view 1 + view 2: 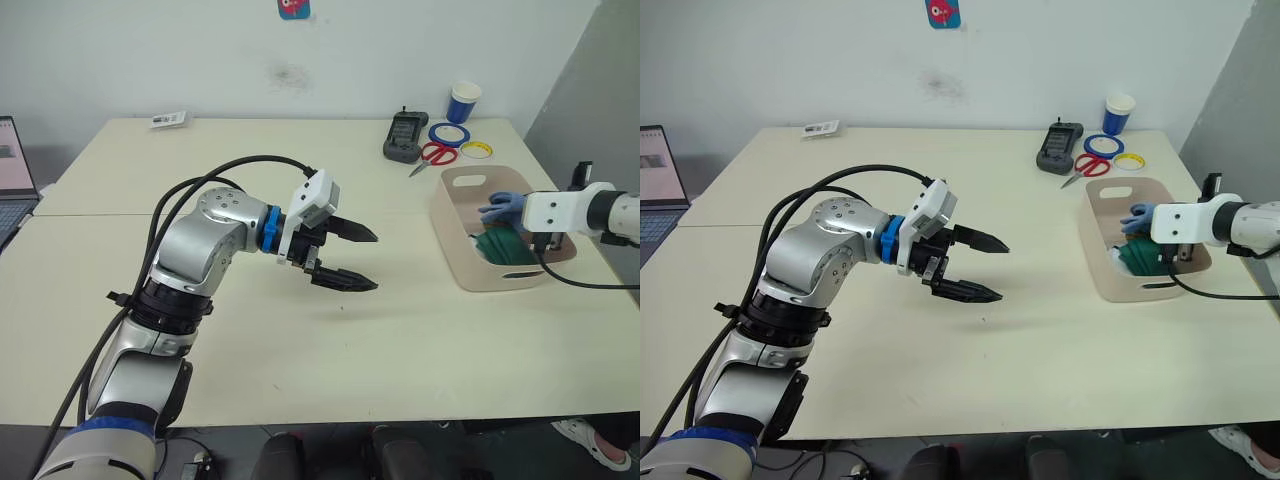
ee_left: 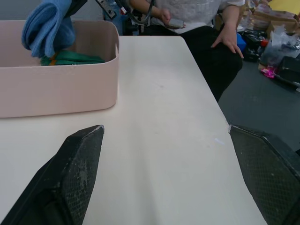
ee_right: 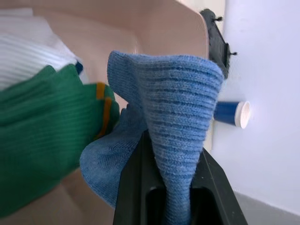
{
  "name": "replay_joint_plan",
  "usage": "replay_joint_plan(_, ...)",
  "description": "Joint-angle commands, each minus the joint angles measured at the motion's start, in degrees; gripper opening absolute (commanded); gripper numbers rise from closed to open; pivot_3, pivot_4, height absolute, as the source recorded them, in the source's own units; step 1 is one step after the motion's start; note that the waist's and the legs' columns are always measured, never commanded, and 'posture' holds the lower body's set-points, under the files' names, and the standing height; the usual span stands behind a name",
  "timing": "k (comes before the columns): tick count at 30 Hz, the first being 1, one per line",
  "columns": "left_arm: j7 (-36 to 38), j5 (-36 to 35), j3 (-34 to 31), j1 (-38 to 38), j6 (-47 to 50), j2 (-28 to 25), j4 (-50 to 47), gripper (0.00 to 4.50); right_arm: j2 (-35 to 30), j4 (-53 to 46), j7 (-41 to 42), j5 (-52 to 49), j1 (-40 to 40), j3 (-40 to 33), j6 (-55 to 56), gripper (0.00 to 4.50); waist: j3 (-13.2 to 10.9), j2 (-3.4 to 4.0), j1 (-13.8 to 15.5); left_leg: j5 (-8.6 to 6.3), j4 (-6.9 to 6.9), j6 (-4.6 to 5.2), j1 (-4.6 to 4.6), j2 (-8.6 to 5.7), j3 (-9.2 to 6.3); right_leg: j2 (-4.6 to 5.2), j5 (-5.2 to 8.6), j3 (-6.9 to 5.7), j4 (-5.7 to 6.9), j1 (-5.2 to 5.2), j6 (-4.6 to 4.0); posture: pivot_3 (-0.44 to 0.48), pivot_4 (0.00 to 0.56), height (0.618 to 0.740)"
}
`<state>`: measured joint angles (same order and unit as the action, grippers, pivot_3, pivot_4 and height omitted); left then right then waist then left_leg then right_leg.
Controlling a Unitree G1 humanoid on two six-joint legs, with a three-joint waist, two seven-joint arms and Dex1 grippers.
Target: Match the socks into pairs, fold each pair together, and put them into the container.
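one light blue pair (image 3: pixel 173 117) pinched in right gripper (image 3: pixel 174 187) over container (image 1: pixel 455 250) for dropping beside green pair (image 3: pixel 42 136); left gripper (image 1: pixel 350 258) spread, idle.

Cream table (image 1: pixel 250 340), container (image 1: pixel 470 262), scissors (image 1: pixel 432 156), tape rolls (image 1: pixel 446 133), cup (image 1: pixel 463 102), handheld device (image 1: pixel 404 135)

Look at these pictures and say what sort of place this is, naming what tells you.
Probably an office or lab workroom, not a home: plain pale tables against a bare wall, a laptop at one edge, and scissors, tape rolls and a paper cup at the far side.
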<state>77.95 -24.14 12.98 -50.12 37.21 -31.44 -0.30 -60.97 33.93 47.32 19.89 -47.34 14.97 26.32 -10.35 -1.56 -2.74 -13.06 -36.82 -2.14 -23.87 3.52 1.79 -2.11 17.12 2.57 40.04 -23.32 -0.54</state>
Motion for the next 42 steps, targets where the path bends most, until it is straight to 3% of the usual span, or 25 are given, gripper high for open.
replay_joint_plan(1,-0.5,-0.57,-0.71,0.09,-0.62,-0.67,-2.19,4.44,-0.17,2.34,1.6,2.66,-1.57,1.02,2.45,0.0,0.0,0.0,0.18,0.0,-0.01,0.0,0.0,0.0,0.0,0.04,0.0,0.0,0.01,0.01,0.0,0.0,0.15,0.732)
replay_joint_plan(4,-0.6,-0.09,-0.4,0.22,-1.31,-0.9,-1.96,4.44,1.0,0.54,6.5,-0.68,-1.38,0.28,-0.32,0.0,0.0,0.01,0.22,-0.01,-0.06,0.01,0.0,0.0,0.03,0.14,-0.02,0.03,0.05,0.02,-0.04,0.0,0.15,0.732)
replay_joint_plan(5,-0.56,0.0,-0.34,0.22,-1.5,-0.98,-1.79,4.5,1.47,-0.29,8.07,-2.16,-1.35,-0.31,-1.59,0.68,0.0,0.01,0.22,0.0,-0.07,0.01,0.0,-0.02,0.03,0.15,-0.04,0.04,0.06,0.02,-0.06,0.0,0.15,0.732)
replay_joint_plan(12,-0.56,0.9,0.21,-0.08,-2.41,-1.12,-0.25,4.5,-0.62,-16.08,24.61,-11.24,0.24,-3.82,-25.64,3.1,0.0,0.02,0.57,-0.01,-0.14,0.01,0.04,0.0,-0.07,0.15,-0.12,-0.06,0.25,0.06,-0.16,0.0,0.15,0.732)
replay_joint_plan(15,-0.48,1.06,0.35,-0.03,-2.73,-1.25,0.0,4.5,-2.74,-21.84,27.56,-11.89,0.93,-4.91,-32.21,4.13,0.0,0.03,0.93,-0.02,-0.16,0.04,0.06,0.0,-0.12,0.15,-0.12,-0.12,0.33,0.06,-0.16,0.0,0.15,0.732)
replay_joint_plan(19,-0.44,1.41,0.53,-0.06,-3.12,-1.4,0.48,4.5,-4.28,-27.91,31.43,-17.59,-0.73,-8.69,-44.97,4.13,0.0,0.03,0.91,-0.03,-0.18,0.06,0.07,-0.01,-0.11,0.15,-0.11,-0.11,0.35,0.06,-0.14,0.0,0.15,0.732)
replay_joint_plan(22,-0.34,1.63,0.59,-0.16,-3.5,-1.38,1.01,4.5,-2.25,-27.29,27.55,-17.83,-1.4,-9.81,-48.85,4.13,0.0,0.03,0.89,-0.03,-0.19,0.06,0.08,-0.01,-0.12,0.15,0.01,-0.11,0.38,0.06,0.06,0.0,0.15,0.732)
replay_joint_plan(34,-0.62,2.52,0.24,1.18,-4.72,-2.0,1.61,4.5,3.53,-10.48,11.91,-8.94,1.72,-5.95,-38.0,4.13,0.0,0.03,0.88,-0.03,-0.2,0.05,0.07,-0.05,-0.01,0.16,-0.01,-0.03,0.47,-0.01,0.02,0.0,0.15,0.732)
replay_joint_plan(39,-2.29,2.38,-1.67,3.3,-4.72,-3.68,1.3,4.5,2.9,-15.38,12.0,-13.82,1.26,-11.15,-41.88,4.13,-0.01,0.04,0.74,-0.03,-0.19,0.05,0.09,-0.04,-0.05,0.13,0.0,-0.05,0.57,-0.02,0.04,0.0,0.15,0.732)
replay_joint_plan(42,-5.4,3.39,-4.54,5.5,-5.55,-5.97,2.15,4.5,2.04,-23.79,12.3,-20.08,3.24,-18.47,-45.64,4.13,-0.01,0.05,0.72,-0.03,-0.2,0.05,0.12,-0.03,-0.07,0.13,0.01,-0.05,0.73,-0.06,0.05,0.0,0.15,0.732)
